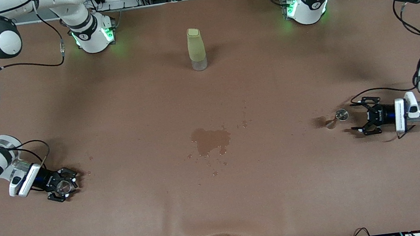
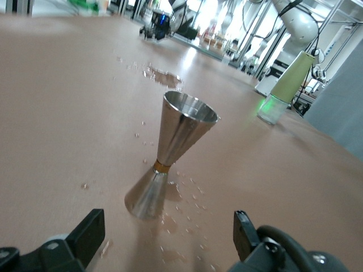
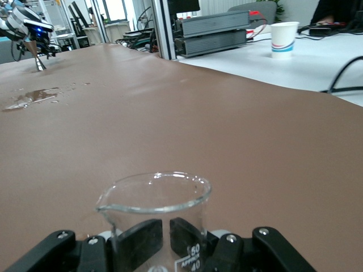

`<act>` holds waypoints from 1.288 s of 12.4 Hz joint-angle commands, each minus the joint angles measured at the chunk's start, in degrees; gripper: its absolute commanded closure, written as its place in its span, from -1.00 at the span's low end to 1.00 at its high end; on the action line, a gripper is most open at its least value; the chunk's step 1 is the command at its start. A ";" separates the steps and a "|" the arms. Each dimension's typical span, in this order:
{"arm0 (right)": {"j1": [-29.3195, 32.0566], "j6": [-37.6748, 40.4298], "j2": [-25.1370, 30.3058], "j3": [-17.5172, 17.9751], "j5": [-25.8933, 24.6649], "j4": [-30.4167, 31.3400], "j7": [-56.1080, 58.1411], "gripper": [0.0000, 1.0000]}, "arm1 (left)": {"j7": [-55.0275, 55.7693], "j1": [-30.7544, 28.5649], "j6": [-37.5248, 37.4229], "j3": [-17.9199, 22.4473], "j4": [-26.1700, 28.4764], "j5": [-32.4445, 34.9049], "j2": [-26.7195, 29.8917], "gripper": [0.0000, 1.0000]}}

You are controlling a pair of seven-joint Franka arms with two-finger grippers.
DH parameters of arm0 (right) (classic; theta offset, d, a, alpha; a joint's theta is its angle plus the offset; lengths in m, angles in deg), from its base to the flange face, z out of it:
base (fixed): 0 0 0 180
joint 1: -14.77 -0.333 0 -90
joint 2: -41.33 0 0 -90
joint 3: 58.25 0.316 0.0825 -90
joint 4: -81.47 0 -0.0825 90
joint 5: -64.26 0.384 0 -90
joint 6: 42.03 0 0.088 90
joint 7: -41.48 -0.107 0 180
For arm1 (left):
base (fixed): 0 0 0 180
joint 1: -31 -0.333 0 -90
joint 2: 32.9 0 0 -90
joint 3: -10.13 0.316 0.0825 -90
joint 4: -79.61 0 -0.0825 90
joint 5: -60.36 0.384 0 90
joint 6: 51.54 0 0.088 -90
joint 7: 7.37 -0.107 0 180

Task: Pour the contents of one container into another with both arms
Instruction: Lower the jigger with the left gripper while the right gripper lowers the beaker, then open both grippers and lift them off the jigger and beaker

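The small clear glass cup (image 1: 63,186), with a pour lip and printed marks, sits between the fingers of my right gripper (image 1: 67,187) low at the right arm's end of the table. In the right wrist view the glass cup (image 3: 156,195) looks empty, and the right gripper (image 3: 165,241) is shut on it. The silvery jigger (image 1: 338,117) stands upright at the left arm's end. My left gripper (image 1: 359,117) is open just short of it. In the left wrist view the jigger (image 2: 170,153) is ahead of the left gripper (image 2: 168,229), not between the fingers.
A wet puddle (image 1: 210,140) with scattered drops marks the middle of the brown table. Drops also lie around the jigger's foot. The tall pale-green bottle (image 1: 197,49) stands farther from the front camera, midway between the arm bases.
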 commanded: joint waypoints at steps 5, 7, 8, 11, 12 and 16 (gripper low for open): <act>4.10 4.19 -0.13 1.24 -1.09 -2.09 -0.69 -1.00 | 25.77 1.32 -1.98 0.11 -1.84 14.35 11.30 -1.00; 4.63 6.03 0.32 1.24 -1.26 -2.09 -1.38 -1.00 | 34.38 4.29 -1.98 0.28 -1.84 16.64 17.88 -1.00; 4.72 7.17 1.28 1.16 -1.87 -2.00 -2.52 -1.00 | 39.82 6.13 -1.98 0.29 -1.75 18.65 21.14 -1.00; 5.24 7.88 5.31 1.16 -8.89 -2.09 -11.29 -1.00 | 53.29 10.10 -1.98 0.20 -1.75 20.52 27.40 -1.00; 5.07 7.88 6.98 1.16 -10.48 -2.18 -13.76 -1.00 | 55.85 10.80 -1.98 0.20 -1.75 20.60 28.19 -1.00; -0.01 7.45 10.34 1.51 -17.68 -5.15 -29.48 -1.00 | 71.03 16.59 -3.03 0.20 -1.40 24.81 35.30 -1.00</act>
